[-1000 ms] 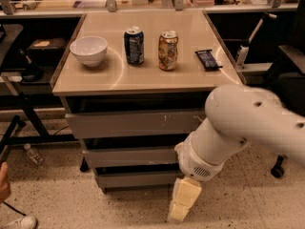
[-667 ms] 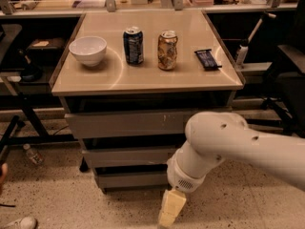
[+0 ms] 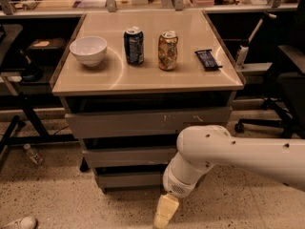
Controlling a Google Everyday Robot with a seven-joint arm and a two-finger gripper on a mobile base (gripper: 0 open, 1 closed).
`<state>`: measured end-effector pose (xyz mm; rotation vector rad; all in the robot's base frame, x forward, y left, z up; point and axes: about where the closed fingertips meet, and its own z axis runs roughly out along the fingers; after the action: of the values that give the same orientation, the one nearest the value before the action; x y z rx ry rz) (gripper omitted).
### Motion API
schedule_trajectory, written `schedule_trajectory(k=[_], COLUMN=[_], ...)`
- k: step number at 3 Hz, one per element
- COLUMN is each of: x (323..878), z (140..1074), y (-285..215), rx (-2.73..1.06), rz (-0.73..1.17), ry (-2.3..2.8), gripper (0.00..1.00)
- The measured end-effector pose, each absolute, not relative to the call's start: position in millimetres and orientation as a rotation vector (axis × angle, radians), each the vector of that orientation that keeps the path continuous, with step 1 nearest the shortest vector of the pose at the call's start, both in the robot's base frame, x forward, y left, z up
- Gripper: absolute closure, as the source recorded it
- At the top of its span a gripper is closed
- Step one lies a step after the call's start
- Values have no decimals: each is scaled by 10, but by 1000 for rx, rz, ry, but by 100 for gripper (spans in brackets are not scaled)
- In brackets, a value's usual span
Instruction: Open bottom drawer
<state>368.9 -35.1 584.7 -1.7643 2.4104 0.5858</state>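
Note:
The bottom drawer (image 3: 127,179) is the narrowest of three plain grey fronts under the tan table; it looks shut, flush under the mid-width front (image 3: 127,156). The widest front (image 3: 147,122), with white scratch marks, is at the top. My gripper (image 3: 164,212) is a cream-coloured piece at the end of the white arm (image 3: 205,154). It hangs near the floor, just below the right half of the bottom drawer's front, apart from it. The arm hides the drawer's right end.
On the tan table top (image 3: 190,80) stand a white bowl (image 3: 88,50), a blue can (image 3: 134,45), a gold can (image 3: 167,50) and a dark snack bar (image 3: 208,59). A black chair (image 3: 286,87) stands at the right. A bottle (image 3: 33,153) and a shoe (image 3: 18,223) lie on the floor.
My arm has swung left and lower across the drawer fronts. The gripper has moved left and slightly down, closer to the bottom drawer. The drawers have not moved.

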Motion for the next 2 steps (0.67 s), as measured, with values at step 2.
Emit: schedule_trajectory(k=[2], x=[4006], z=[5223], y=[-260], rx=[-1691], rz=[616], ry=[2401], gripper=[0])
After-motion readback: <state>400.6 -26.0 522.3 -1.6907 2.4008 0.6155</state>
